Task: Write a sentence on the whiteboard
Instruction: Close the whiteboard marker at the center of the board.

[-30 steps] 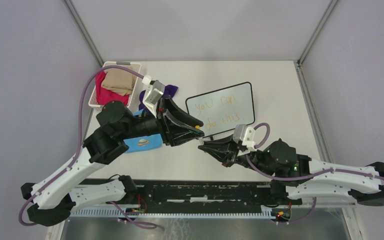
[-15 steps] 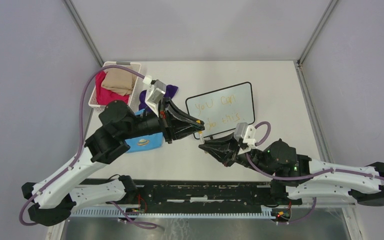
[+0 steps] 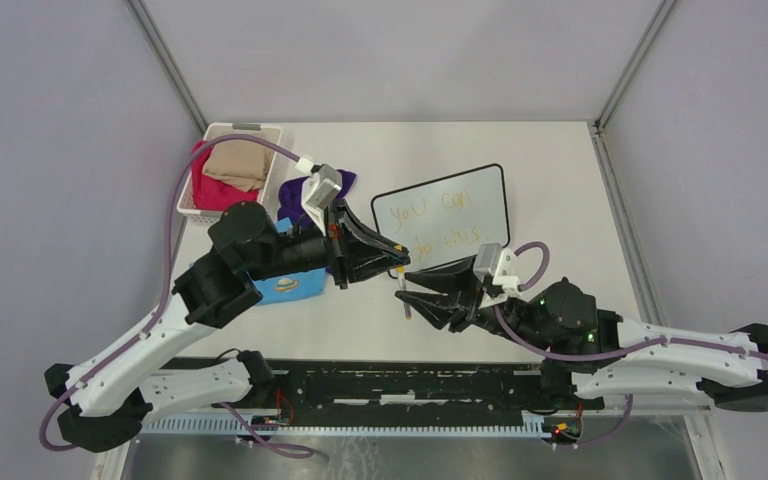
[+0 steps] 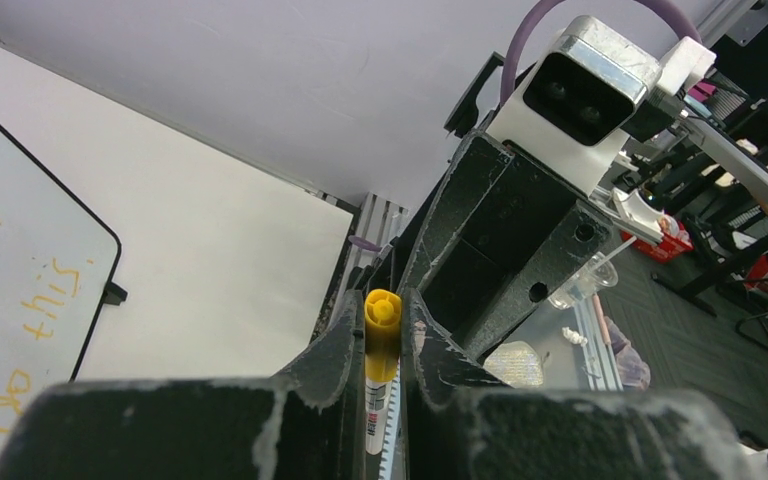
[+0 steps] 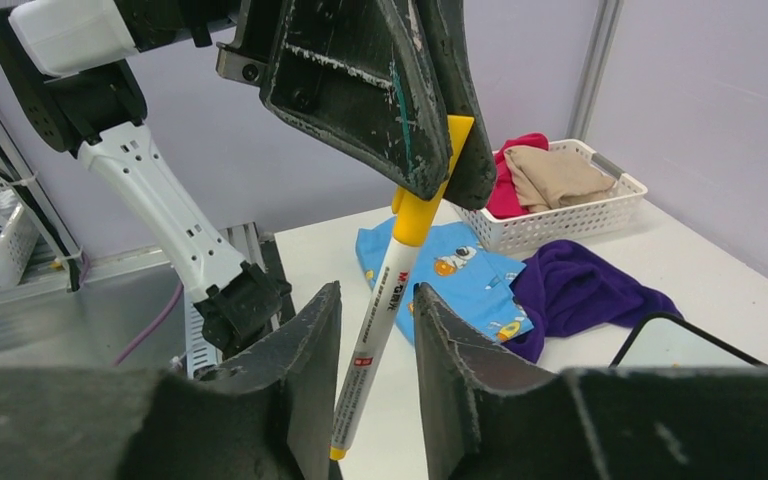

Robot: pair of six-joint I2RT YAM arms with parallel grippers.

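Two grippers meet at one marker (image 5: 388, 285). Left gripper (image 4: 382, 312) pinches its yellow cap (image 5: 418, 213); right gripper (image 5: 378, 300) stands spread around the barrel (image 5: 365, 355).

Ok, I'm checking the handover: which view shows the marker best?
Right wrist: nearly the whole marker shows, yellow cap pinched in the left gripper. Left wrist shows only its capped end; the top view, just a thin sliver.

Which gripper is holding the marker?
The left gripper, shut on the yellow end of the marker. The right gripper only straddles the barrel: its jaws stand open, with gaps on both sides in its wrist view.
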